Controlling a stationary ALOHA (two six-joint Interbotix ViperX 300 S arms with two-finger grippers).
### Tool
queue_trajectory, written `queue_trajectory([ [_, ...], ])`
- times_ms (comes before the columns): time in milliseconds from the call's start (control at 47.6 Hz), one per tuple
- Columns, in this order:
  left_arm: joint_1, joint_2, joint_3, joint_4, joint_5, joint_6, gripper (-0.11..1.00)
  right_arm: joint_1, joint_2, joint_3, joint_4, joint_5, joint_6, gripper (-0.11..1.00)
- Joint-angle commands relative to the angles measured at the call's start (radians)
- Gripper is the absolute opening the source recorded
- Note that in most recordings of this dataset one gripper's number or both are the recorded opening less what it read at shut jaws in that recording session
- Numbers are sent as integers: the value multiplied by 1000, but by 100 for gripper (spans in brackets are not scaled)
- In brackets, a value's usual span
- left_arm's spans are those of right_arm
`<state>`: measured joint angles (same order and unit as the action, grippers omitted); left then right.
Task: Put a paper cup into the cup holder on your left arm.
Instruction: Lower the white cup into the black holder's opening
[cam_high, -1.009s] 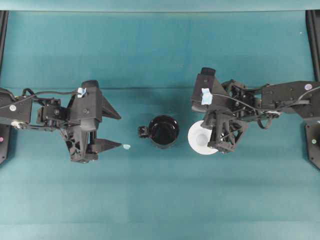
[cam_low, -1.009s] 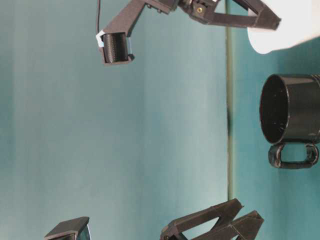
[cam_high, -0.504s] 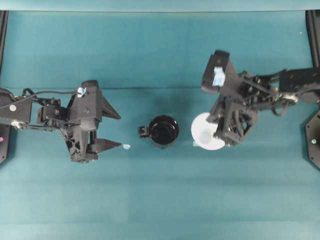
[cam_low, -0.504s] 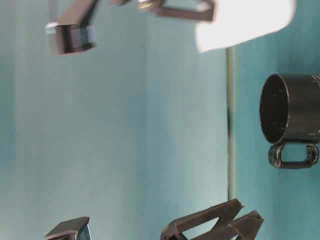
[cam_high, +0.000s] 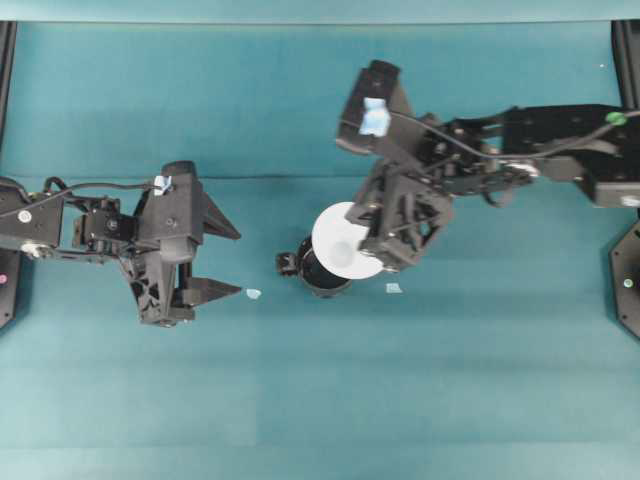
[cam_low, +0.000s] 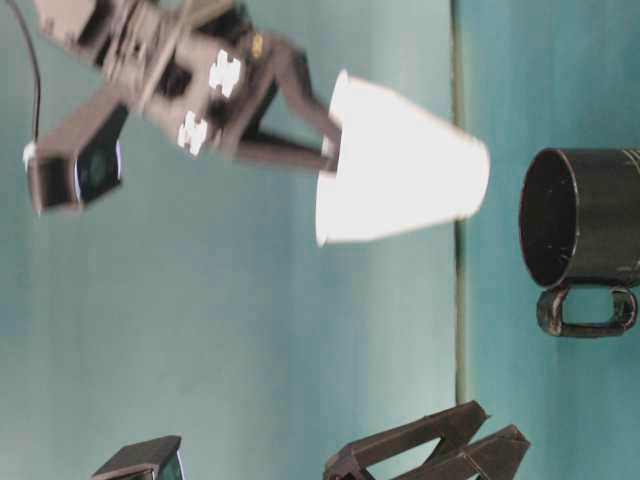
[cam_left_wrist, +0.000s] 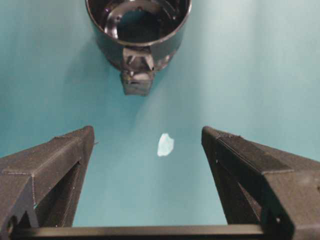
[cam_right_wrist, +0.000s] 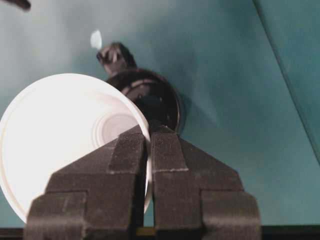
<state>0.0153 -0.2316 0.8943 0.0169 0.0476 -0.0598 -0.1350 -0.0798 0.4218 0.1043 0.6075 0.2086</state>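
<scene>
Overhead exterior view is hiding from you what the table-level one is showing: your right pincer (cam_high: 372, 252) is pinching the rim of the white, conical paper cup (cam_high: 343, 241), lifted clear above the glossy black holder (cam_high: 318, 277) on the teal table (cam_high: 320, 400). Your left pincer (cam_high: 236, 262) is gaping wide, empty.

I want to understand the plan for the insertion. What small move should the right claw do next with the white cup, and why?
Probably level the paper cup and centre it over the cup holder, then lower. The right claw pinches its rim, shut; the table-level view shows the cup tilted and above the holder, not yet in it. Overhead it only partly covers the holder's mouth.
</scene>
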Motion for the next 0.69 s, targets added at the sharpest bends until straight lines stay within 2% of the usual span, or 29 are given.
queue_trajectory([
  [0, -2, -11, -9, 2, -6, 0, 91, 2, 15, -31, 0, -9, 3, 1],
  [336, -2, -11, -9, 2, -6, 0, 91, 17, 101, -31, -2, -49, 2, 1],
  [525, -2, -11, -11, 2, -6, 0, 91, 14, 123, -18, -31, -80, 0, 1],
  [673, -2, -8, -15, 3, -9, 0, 91, 11, 130, -12, -34, -94, 2, 1],
])
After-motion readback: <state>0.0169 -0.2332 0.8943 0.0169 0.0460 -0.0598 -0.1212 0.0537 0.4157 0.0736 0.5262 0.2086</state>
